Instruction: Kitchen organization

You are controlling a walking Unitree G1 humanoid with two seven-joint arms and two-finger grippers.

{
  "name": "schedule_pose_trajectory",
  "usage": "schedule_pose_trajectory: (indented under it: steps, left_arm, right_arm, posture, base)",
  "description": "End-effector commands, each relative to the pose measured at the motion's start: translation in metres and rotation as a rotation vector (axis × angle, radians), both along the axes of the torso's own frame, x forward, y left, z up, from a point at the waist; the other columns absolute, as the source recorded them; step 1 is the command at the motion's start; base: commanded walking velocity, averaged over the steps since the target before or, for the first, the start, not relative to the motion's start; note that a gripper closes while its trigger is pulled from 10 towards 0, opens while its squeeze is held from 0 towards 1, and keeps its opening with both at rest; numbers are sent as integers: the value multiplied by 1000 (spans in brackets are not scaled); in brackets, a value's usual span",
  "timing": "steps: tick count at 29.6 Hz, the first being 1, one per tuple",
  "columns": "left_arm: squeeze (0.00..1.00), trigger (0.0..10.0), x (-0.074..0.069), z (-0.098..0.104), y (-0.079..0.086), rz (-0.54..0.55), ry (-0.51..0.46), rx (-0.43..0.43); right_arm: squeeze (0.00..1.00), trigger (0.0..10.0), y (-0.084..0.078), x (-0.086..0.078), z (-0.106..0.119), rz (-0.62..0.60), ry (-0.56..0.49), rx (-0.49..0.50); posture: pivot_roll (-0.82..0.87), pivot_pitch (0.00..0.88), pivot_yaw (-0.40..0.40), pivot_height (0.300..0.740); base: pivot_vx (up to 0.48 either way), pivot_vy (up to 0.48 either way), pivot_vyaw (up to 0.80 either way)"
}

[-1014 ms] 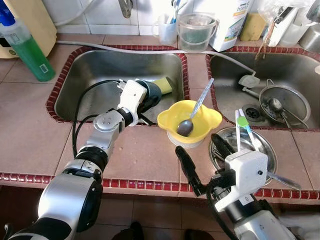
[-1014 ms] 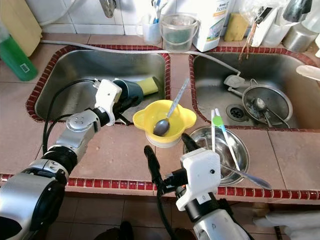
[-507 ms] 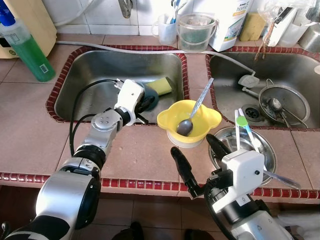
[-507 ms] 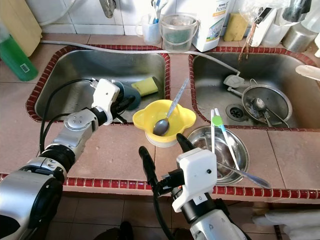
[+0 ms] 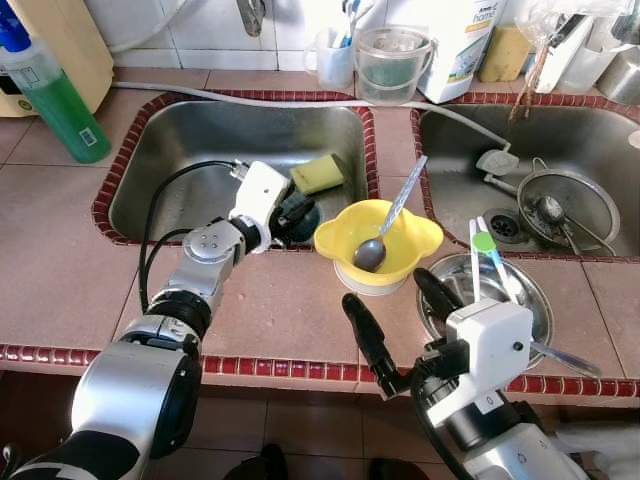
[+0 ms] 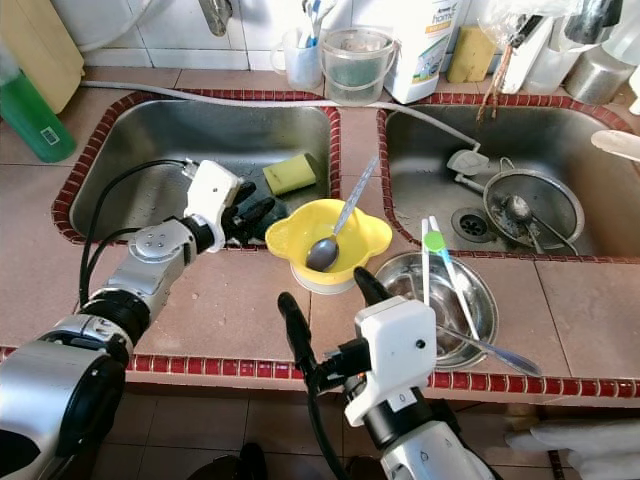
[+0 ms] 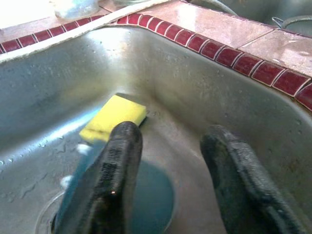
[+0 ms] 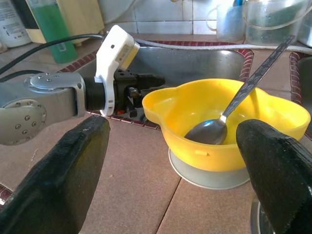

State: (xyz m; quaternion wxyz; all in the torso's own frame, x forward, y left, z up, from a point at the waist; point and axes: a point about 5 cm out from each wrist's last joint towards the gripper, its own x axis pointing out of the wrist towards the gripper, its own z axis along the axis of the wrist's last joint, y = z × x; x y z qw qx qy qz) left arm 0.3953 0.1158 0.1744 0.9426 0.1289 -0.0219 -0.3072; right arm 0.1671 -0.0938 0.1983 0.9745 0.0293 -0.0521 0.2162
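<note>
My left gripper (image 7: 165, 180) has let go of the dark teal cup (image 5: 319, 173), which now lies free in the left steel sink basin (image 5: 180, 140), fingers spread and empty above it, while my right gripper (image 8: 170, 161) waits wide open before the yellow plastic bowl (image 5: 380, 240).

Bare desk (image 5: 290, 310) lies open at the yellow bowl's (image 5: 380, 240) 8 o'clock, between the two arms. The spoon (image 5: 385, 225) slants up toward 1 o'clock, barring a straight drop into the bowl. At 4 o'clock the steel bowl (image 5: 530, 300) with upright utensils crowds close. In the left sink (image 5: 180, 140), a sponge (image 5: 318, 173) and dark teal cup narrow the corner.
</note>
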Motion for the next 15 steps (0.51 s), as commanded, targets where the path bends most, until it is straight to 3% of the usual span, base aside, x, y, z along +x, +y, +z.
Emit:
schedule_pose_trajectory:
  steps: [1,8,9,10,15]
  left_arm:
    - [1000,10000,1,2,4,5,2,11]
    - [1000,10000,2,6,8,12,-13,-17]
    - [565,10000,2,7,10,19,-22,-40]
    - [0,10000,2,9,13,30,-26,-78]
    - [0,10000,2,14,18,53,-54,-146]
  right_arm:
    - [0,10000,1,-4,3,10,-5,13]
    - [0,10000,-1,2,3,-12,-23,4]
    - [0,10000,-3,7,3,-34,-40,-9]
    - [0,10000,-6,13,2,-62,-52,-12]
    - [0,10000,-11,25,1,-102,-78,-15]
  posture:
    - [-343,257,55,740]
    - [-327,241,58,740]
    - [-313,228,59,740]
    - [-297,217,57,740]
    - [-272,196,56,740]
  base:
    - [0,0,0]
    - [0,0,0]
    - [0,0,0]
    - [0,0,0]
    - [0,0,0]
